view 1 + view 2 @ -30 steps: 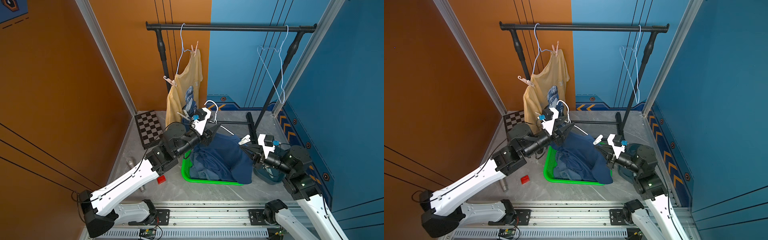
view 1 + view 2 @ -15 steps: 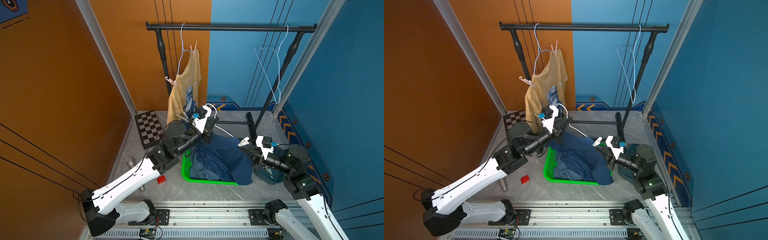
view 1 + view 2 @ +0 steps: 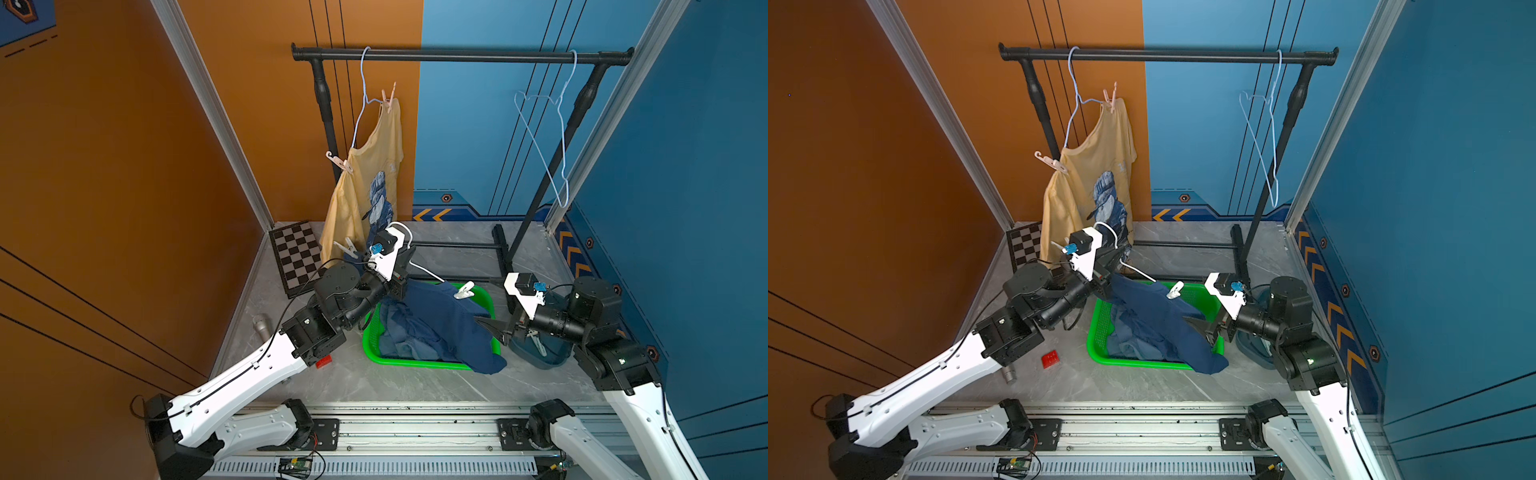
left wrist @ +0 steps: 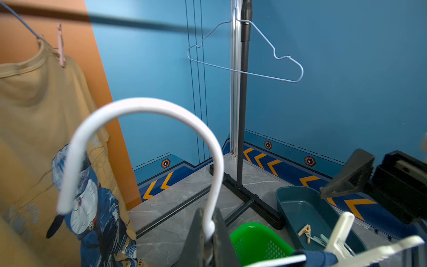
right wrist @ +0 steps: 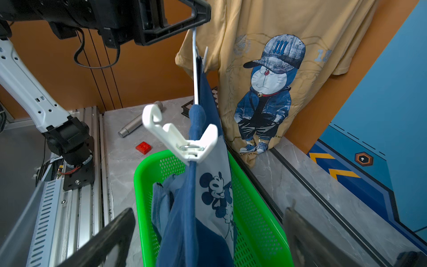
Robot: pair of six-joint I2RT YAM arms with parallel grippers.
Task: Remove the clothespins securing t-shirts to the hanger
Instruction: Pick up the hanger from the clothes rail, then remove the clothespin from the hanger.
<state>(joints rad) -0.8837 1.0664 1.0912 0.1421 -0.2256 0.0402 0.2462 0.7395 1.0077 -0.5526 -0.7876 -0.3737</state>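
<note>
Top views: left jaws clamp the hanger (image 3: 402, 225) as the right jaws let go.

At left the yellow shirt (image 3: 374, 174) hangs from the rail (image 3: 457, 55), its pins (image 3: 389, 97) still on. Just beside it the left jaws have closed tight on the neck of the white hanger. They hold it tilted over the green basket (image 3: 411, 365), with the navy shirt (image 3: 444, 320) draped from it into the basket. One white pin (image 3: 464, 289) still bites shirt and hanger farther along. The right jaws, shut close by that pin a second ago, now stand wide and empty, still close by it near the teal bin (image 3: 544, 363), where loose pins lie. With the hanger steadied from the left, the right jaws look free to go in for that pin.
</note>
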